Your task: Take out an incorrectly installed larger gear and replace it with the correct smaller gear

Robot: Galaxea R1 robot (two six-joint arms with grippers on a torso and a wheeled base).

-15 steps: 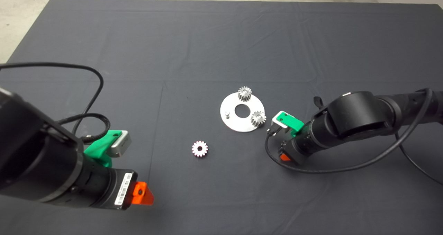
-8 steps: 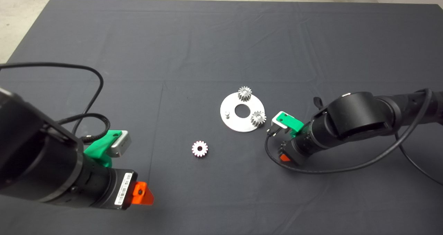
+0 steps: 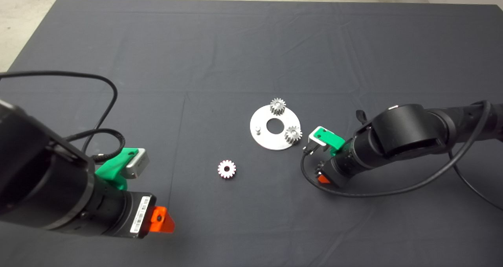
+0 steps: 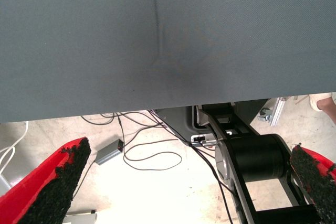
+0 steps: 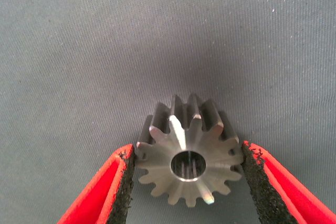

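Steel teeth of the larger gear (image 5: 189,153) sit between the right gripper (image 5: 188,179) pads, clamped, near the plate (image 3: 262,137) mid-mat; angled teeth could slip. The left gripper (image 4: 184,182) gapes, parked at the near-left edge. The smaller gear (image 3: 226,168) lies mid-mat.

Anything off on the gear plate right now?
The round silver plate has one bare peg; the small pale silver gear lies loose on the dark mat, off the plate. The right gripper pinches the dark steel gear.
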